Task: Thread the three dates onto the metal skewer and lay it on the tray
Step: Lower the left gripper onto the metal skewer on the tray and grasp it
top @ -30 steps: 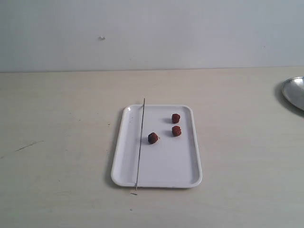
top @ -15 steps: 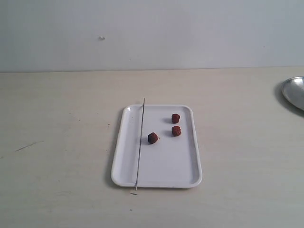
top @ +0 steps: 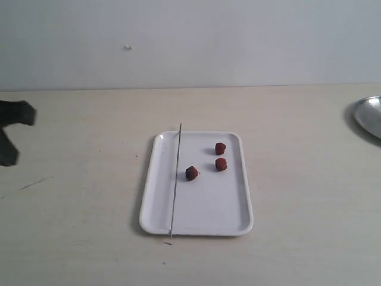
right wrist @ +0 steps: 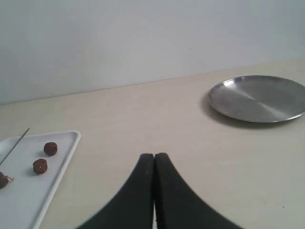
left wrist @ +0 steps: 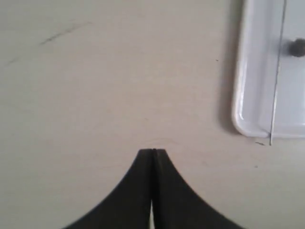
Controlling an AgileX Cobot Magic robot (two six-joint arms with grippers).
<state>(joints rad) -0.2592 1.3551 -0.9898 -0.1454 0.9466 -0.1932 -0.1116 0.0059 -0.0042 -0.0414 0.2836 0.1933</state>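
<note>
Since nothing is threaded yet, I'm reading this as the very start: going for the skewer (top: 175, 179) first. It's lying lengthwise across the left part of the tray (top: 235, 208), with both ends poking out past the rims. The darker date (top: 191, 173) is sitting just beside it, and the two redder dates (top: 220, 148) (top: 221, 164) are sitting a bit further right, close together.

The left hand (left wrist: 152, 151) is hovering over bare bench (top: 297, 238), well apart from the tray, with its fingers pressed together and holding nothing. Same story for the right hand (right wrist: 154, 155), which is hanging over near the metal dish (right wrist: 257, 98).

If I'm doing this step, I'm spreading the left fingers before dropping down and aiming at the near overhanging end, where the rim is keeping the rod off the bench. I'm also squeezing square across the rod, because something that thin is probably going to roll or pivot. And I'm staying clear of the darker date so it isn't getting knocked.
</note>
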